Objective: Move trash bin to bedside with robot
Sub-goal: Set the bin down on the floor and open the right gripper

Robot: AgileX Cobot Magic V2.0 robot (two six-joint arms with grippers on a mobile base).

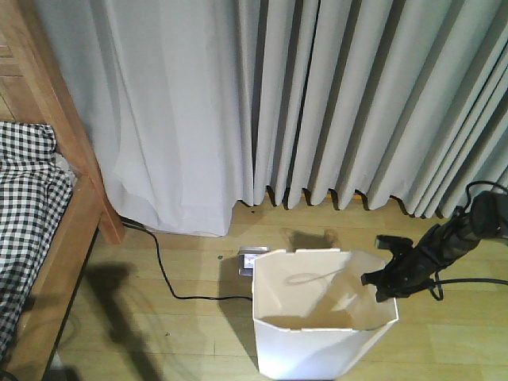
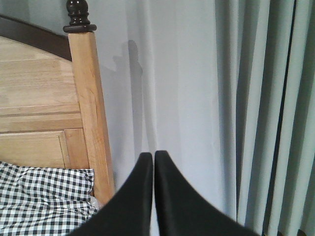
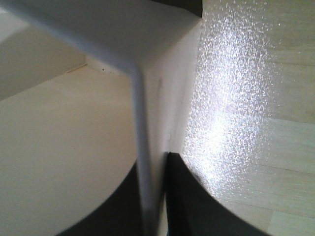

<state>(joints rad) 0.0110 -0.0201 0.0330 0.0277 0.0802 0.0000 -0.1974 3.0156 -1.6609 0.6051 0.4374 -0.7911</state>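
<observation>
One curtain (image 1: 317,95) spans the back wall in grey folds and reaches the wood floor (image 1: 182,333). One bed (image 1: 48,238) occupies the left edge of the front view: a light wooden frame with black-and-white checked bedding (image 1: 24,206). One white bin (image 1: 321,317) stands upright on the floor, right of centre, well apart from the bed. One black cable (image 1: 171,282) runs across the floor from the bed corner to the bin's left side, passing in front of a small grey box (image 1: 252,260) just behind the bin.

Two arms are fitted; the front view shows only the right arm (image 1: 444,246), reaching in from the right. The right gripper (image 1: 379,286) meets the bin's right rim.

The right wrist view shows what the front view cannot: the bin wall (image 3: 142,162) passes between the two black fingers (image 3: 197,206), one inside the cream interior, one outside. The gripper is clamped on that wall.

The left wrist view alone shows the left gripper (image 2: 153,157), fingers pressed together and holding nothing. It faces the curtain, beside one bedpost (image 2: 91,113) with a dark knob (image 2: 78,17).
</observation>
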